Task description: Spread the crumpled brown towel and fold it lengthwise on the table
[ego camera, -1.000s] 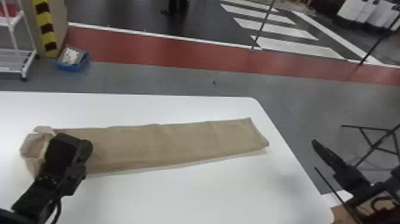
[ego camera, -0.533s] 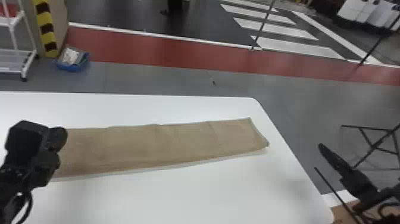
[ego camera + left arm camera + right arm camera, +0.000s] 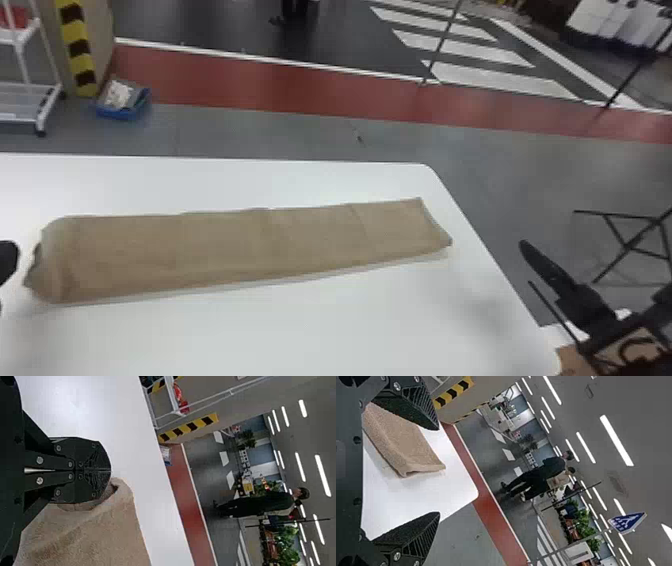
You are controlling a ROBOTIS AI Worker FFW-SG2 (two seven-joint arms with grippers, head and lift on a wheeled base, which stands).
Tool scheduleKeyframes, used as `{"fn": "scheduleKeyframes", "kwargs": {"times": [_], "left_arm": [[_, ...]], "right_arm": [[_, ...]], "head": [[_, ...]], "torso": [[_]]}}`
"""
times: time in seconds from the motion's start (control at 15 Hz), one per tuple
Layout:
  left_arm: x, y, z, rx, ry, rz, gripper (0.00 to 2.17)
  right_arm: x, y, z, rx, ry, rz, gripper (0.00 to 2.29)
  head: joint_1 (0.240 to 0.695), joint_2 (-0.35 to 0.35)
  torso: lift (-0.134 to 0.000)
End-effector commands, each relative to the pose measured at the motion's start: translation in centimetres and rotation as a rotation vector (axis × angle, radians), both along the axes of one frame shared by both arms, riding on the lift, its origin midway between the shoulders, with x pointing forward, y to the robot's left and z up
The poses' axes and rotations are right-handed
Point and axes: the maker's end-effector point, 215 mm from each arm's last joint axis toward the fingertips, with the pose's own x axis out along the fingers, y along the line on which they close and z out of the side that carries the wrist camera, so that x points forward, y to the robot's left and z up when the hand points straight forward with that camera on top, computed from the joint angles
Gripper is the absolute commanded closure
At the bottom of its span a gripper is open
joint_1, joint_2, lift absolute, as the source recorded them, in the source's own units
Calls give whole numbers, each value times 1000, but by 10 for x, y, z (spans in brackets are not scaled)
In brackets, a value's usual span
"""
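The brown towel (image 3: 240, 245) lies as a long folded strip across the table, its left end rounded and slightly raised. At the head view's left edge, part of my left gripper (image 3: 7, 261) sits just beyond that end. In the left wrist view the left gripper (image 3: 110, 470) is shut, its fingertips together, with the towel (image 3: 91, 534) close beside and partly behind it. My right gripper (image 3: 526, 262) stands open off the table's right edge. From the right wrist, the open gripper (image 3: 438, 471) has nothing between its fingers and the towel's right end (image 3: 411, 451) lies farther off.
The white table (image 3: 310, 325) has a rounded far right corner. A blue bin (image 3: 122, 102) and a white cart (image 3: 25, 100) stand on the floor behind it. A black stand (image 3: 625, 245) is at the right, beyond the table.
My left gripper has moved left, from over the towel's left end to the view's edge. The pale crumpled part at that end has given way to a smoother, rounded end. The right gripper has shifted slightly.
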Motion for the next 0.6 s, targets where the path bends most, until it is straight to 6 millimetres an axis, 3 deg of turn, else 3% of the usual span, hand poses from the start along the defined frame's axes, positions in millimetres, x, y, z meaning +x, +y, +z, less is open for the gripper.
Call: {"fn": "scheduleKeyframes", "kwargs": {"times": [0.0, 0.2, 0.47, 0.53], "left_arm": [[-4, 10, -17, 10, 35, 1, 1406], [-13, -9, -16, -24, 55, -61, 1406], [-32, -61, 7, -64, 37, -191, 1406], [-39, -71, 6, -68, 63, -218, 1406]], "right_arm": [[-1, 7, 2, 0, 2, 10, 134], [-4, 5, 4, -4, 8, 9, 134], [-3, 2, 5, -8, 7, 6, 134], [-4, 2, 4, -5, 9, 5, 134]], "head": [[695, -341], [695, -328], [695, -350], [695, -350]], "torso": [[-125], [-125], [-125], [-125]]}}
